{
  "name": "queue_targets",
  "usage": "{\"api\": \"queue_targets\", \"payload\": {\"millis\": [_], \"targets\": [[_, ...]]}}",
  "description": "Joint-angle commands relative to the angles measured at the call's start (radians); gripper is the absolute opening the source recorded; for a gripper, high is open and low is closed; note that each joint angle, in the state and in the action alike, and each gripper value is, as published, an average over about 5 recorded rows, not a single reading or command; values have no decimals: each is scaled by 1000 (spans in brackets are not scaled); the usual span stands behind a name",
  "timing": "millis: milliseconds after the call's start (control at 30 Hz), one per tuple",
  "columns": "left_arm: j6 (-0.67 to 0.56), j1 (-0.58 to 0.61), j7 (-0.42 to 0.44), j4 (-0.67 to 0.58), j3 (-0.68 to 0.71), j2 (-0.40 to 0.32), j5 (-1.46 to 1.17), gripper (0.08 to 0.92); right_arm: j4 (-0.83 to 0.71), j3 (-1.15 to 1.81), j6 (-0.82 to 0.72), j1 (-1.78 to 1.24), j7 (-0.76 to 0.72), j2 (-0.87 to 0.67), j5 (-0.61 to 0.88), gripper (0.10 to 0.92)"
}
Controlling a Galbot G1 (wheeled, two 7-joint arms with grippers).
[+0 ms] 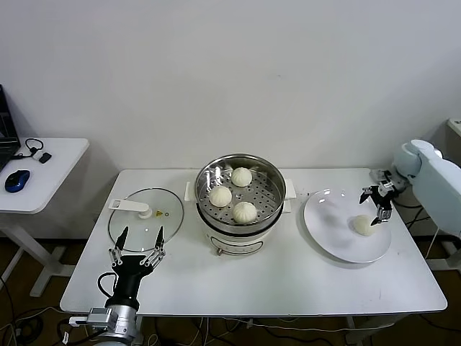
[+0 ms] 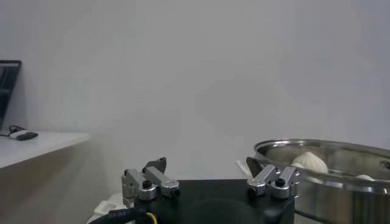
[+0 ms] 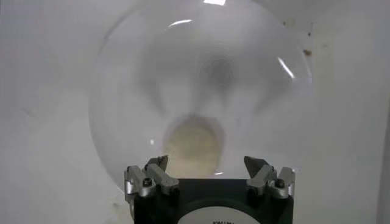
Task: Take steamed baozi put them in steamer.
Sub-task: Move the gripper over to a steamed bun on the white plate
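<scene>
Three steamed baozi [image 1: 233,194] lie inside the shiny steamer [image 1: 207,204] at the table's middle. One more baozi [image 1: 363,225] rests on the white plate [image 1: 331,231] at the right. My right gripper [image 1: 377,200] hangs open just above and behind that baozi, not touching it. In the right wrist view the baozi [image 3: 194,145] shows between and beyond the spread fingers [image 3: 153,171]. My left gripper [image 1: 137,244] waits open near the table's front left, by the glass lid. From the left wrist view the steamer [image 2: 329,176] stands off to one side with a baozi [image 2: 311,161] peeking over its rim.
A glass lid [image 1: 146,218] with a white handle lies flat left of the steamer. A side table [image 1: 43,173] with a mouse stands at the far left. The white table [image 1: 288,281] has bare surface along its front.
</scene>
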Motion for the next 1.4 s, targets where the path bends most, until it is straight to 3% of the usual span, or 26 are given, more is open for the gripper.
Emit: {"api": "queue_targets", "payload": {"millis": [33,1067,1400], "targets": [[1,-3,0,6,-3,2,-1,823,-94,123,14,-80,9,60,-128,823],[-2,1,-1,13,-1,0,-2,823,-115,192,28,-104,27,86,-178,818],[-1,1,-1,12,-3,-1,-2,823,-109,190,29,-98,26,86,-166,613]]}}
